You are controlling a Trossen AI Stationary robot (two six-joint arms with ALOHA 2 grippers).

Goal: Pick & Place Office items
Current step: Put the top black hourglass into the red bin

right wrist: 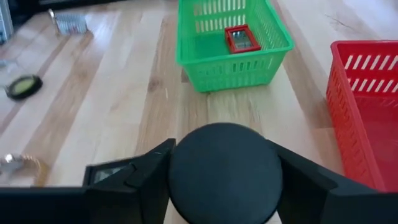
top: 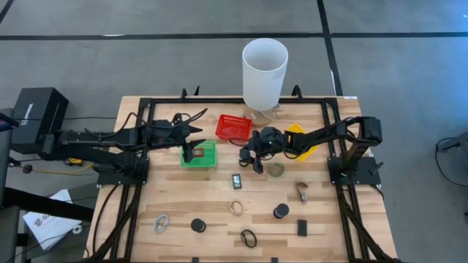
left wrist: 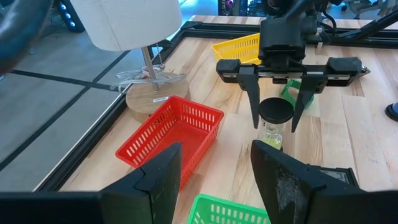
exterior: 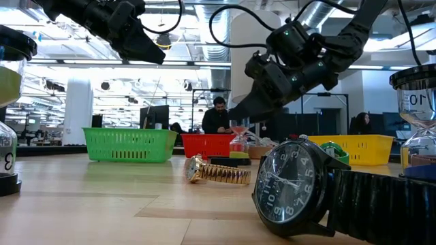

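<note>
A small sand timer with a black round top stands upright on the table between the red basket and the yellow basket. My right gripper slants down over it, open, one finger close on each side of the top. My left gripper hangs open and empty above the far side of the green basket. A red rectangular piece lies in that basket. My right gripper's fingers stand on either side of the sand timer's black top, coming down at a slant from the table's right. I cannot tell whether they touch it. The timer stands upright with its foot on the table.
A tall white cylinder on a wooden foot stands at the far edge. A green ring lies near my right gripper. Watches, black discs, a silvery clip and a band loop lie across the near half.
</note>
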